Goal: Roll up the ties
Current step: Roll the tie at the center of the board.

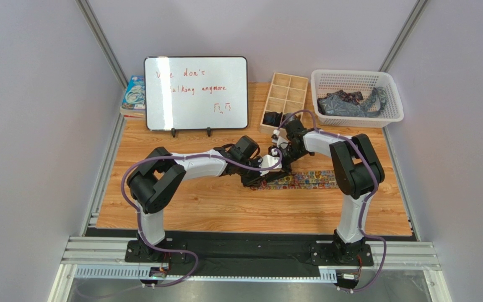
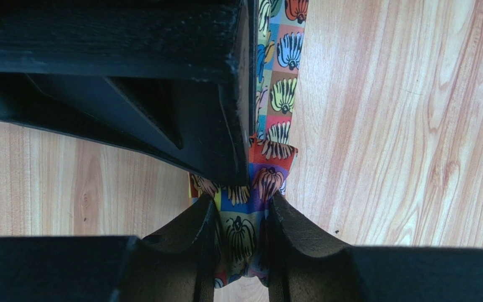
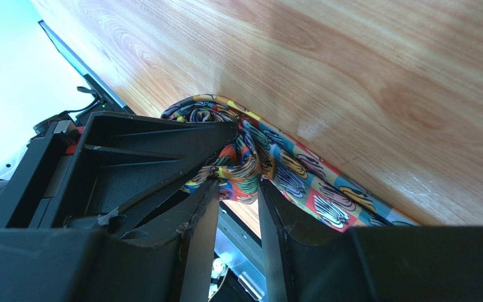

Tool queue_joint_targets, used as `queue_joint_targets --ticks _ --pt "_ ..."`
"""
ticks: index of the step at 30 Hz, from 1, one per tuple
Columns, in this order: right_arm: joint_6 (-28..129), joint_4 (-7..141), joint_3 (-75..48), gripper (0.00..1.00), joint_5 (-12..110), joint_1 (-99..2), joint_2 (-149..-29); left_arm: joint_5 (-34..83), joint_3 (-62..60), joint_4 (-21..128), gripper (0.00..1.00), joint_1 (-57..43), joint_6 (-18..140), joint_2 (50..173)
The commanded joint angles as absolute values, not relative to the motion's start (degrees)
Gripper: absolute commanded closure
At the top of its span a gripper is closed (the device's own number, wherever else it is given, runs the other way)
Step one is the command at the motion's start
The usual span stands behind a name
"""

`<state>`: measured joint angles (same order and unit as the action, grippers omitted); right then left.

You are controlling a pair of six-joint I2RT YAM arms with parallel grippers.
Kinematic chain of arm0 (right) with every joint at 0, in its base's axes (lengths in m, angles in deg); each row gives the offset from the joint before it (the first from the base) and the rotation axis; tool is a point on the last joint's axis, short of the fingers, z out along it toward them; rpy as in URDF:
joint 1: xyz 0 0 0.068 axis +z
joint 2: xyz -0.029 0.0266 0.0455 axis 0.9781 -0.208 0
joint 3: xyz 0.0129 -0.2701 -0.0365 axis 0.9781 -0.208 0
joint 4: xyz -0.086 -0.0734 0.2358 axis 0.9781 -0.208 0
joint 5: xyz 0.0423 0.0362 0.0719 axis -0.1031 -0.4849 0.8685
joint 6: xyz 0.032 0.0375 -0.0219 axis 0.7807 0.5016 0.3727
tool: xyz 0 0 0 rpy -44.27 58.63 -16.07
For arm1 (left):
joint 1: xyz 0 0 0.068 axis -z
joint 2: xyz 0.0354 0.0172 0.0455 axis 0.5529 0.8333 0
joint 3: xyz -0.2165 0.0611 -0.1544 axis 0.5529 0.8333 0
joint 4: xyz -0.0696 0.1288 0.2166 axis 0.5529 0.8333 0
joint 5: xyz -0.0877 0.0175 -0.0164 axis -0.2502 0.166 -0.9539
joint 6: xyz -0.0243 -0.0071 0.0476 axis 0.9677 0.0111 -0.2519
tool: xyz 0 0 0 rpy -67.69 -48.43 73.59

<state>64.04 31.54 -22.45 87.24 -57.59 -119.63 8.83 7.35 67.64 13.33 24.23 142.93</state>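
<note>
The multicoloured floral tie [image 1: 307, 181] lies flat along the middle of the wooden table [image 1: 181, 207], its left end lifted and bunched between both grippers. My left gripper [image 1: 261, 176] is shut on that folded end; in the left wrist view the tie [image 2: 282, 94] runs up from between its fingers [image 2: 244, 204]. My right gripper [image 1: 282, 158] comes from behind and is closing on the same bunch [image 3: 326, 195] at its fingertips [image 3: 238, 185]. The two grippers are almost touching. Dark ties [image 1: 351, 104] lie heaped in a white basket [image 1: 357, 78].
A wooden compartment box [image 1: 294, 82] stands at the back with a dark roll [image 1: 273, 117] in its near-left cell. A whiteboard [image 1: 197, 93] stands at back left, with a book [image 1: 134, 94] beside it. The white basket is at back right.
</note>
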Motion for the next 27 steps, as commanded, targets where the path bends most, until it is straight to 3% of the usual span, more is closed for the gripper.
queue_joint_targets --ticks 1,5,9,12,15,27 --pt "64.95 34.57 -21.89 0.67 87.13 -56.55 -121.06 10.73 8.51 71.56 0.72 12.93 24.31 145.29" --pt "63.63 33.16 -21.01 0.76 85.46 -56.11 -122.03 10.38 8.43 71.65 0.70 12.93 24.40 145.29" --pt "62.23 31.58 -20.65 1.00 82.21 -55.67 -122.91 10.21 8.25 71.91 0.61 12.50 25.09 144.94" --pt "60.99 30.53 -20.04 1.00 79.93 -55.67 -123.26 9.07 7.63 72.27 0.45 11.09 26.67 143.63" --pt "60.12 29.30 -18.81 1.00 78.25 -55.58 -124.05 8.28 9.12 70.78 0.36 10.03 26.95 140.47" --pt "58.97 26.22 -16.00 1.00 73.50 -54.70 -126.34 2.57 16.15 60.24 0.31 9.06 25.36 136.33"
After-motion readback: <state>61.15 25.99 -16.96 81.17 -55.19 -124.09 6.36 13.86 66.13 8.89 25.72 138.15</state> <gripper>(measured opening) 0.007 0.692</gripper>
